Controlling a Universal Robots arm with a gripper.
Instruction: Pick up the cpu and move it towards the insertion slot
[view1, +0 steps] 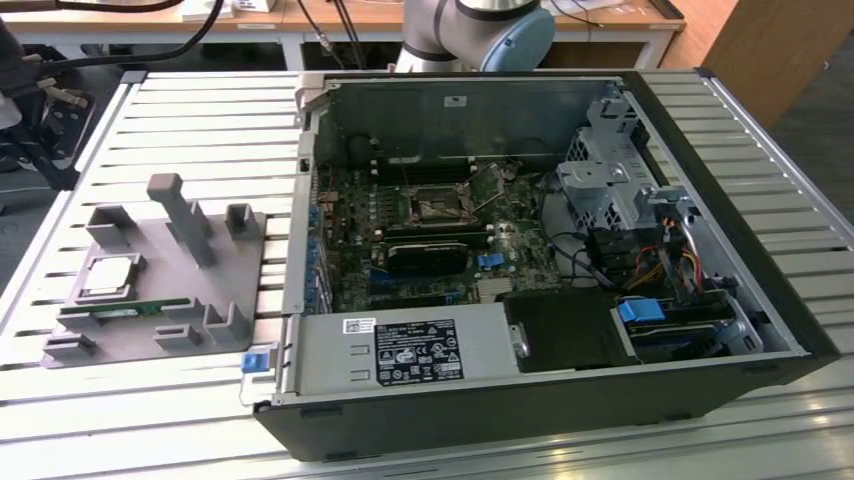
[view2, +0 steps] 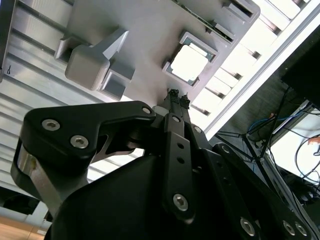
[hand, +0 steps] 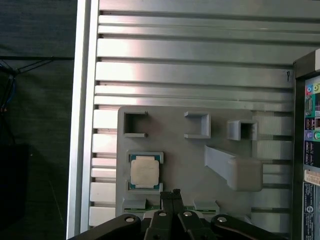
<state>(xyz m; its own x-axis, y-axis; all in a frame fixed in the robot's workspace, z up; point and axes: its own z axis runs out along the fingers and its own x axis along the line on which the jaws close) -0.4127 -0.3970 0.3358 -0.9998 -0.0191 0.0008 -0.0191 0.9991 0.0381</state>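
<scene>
The cpu (view1: 110, 277), a flat silvery square chip with a pale rim, lies in a square pocket of the grey holder (view1: 200, 290) on the slatted table, at the exterior view's left. Both wrist views look down on the cpu (view2: 190, 63) (hand: 145, 171) from well above. My gripper (view2: 176, 96) (hand: 172, 193) hangs over the holder beside the chip and clear of it, its fingers shut together with nothing between them. The insertion slot (view1: 437, 205), a dark square socket in a shiny bracket, sits on the motherboard inside the open computer case (view1: 787, 300).
The grey holder carries upright posts (view1: 180, 215) and blocks (hand: 245, 172), and a narrow green memory stick (view1: 127, 312) lies near its front. The case walls, a drive cage (view1: 607, 185), cables and a black block (view1: 430, 255) crowd around the socket.
</scene>
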